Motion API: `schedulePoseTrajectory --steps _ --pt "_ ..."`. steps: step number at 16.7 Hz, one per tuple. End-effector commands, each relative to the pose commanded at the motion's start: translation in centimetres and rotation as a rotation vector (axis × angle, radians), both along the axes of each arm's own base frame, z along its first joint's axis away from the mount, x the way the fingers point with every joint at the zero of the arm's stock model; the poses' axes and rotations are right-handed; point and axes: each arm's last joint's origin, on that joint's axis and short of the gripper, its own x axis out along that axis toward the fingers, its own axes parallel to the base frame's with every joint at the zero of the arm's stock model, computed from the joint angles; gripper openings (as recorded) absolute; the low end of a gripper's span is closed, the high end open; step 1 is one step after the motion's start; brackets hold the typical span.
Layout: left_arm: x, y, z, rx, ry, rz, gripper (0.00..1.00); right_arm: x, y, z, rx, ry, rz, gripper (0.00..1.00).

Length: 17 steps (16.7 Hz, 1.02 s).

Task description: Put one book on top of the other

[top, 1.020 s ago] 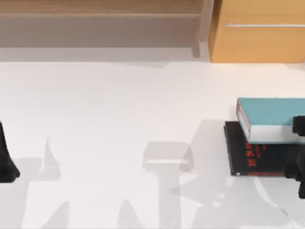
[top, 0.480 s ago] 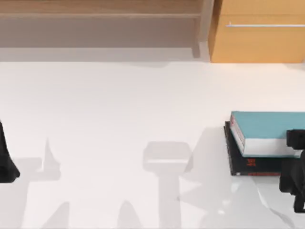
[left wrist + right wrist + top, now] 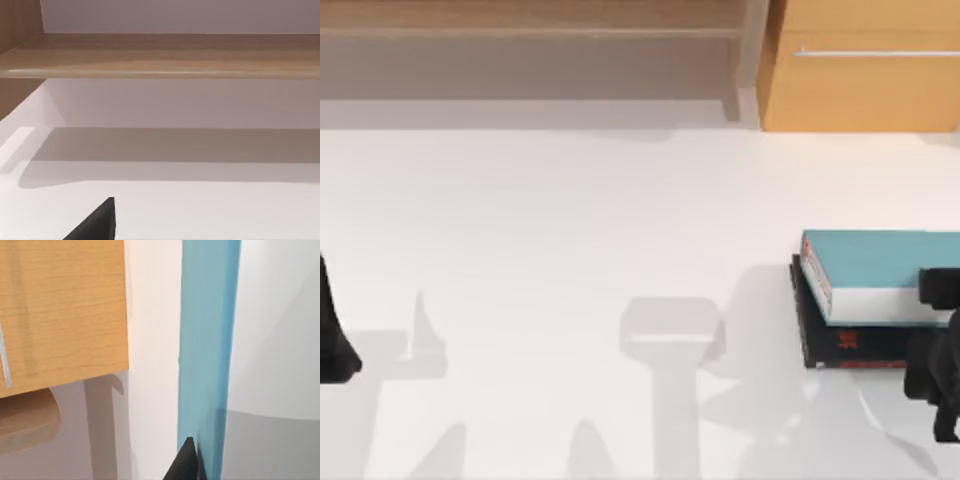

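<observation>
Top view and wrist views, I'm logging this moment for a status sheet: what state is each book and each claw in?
Teal book: lying flat on the black book, covering most of it.
Black book: flat on the table, underneath, front strip showing.
Right claw: at the teal book's right end; grip unclear.
Left claw: parked at the table's left edge, away from both books.

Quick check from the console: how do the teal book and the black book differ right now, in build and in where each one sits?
The teal book is thick, with white page edges and a plain cover; the black book is thin and flat, with red lettering. The teal book lies on top, the black book underneath on the table, its near strip and left edge sticking out. The right tool is at the teal book's right end, not the black book. Both lie flat at the table's right side.
</observation>
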Motion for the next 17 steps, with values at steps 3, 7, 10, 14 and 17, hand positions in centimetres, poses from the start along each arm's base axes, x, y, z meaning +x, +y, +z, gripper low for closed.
schedulePoseTrajectory --steps 3,7,10,14,17 --pt "0.0 0.0 0.0 0.0 0.0 0.0 1.0 0.0 0.0 0.0 0.0 0.0 0.0 0.38" --pt "0.0 0.0 0.0 0.0 0.0 0.0 1.0 0.0 0.0 0.0 0.0 0.0 0.0 0.68" --pt "0.0 0.0 0.0 0.0 0.0 0.0 1.0 0.0 0.0 0.0 0.0 0.0 0.0 0.9" --pt "0.0 0.0 0.0 0.0 0.0 0.0 1.0 0.0 0.0 0.0 0.0 0.0 0.0 1.0" --pt "0.0 0.0 0.0 0.0 0.0 0.0 1.0 0.0 0.0 0.0 0.0 0.0 0.0 1.0"
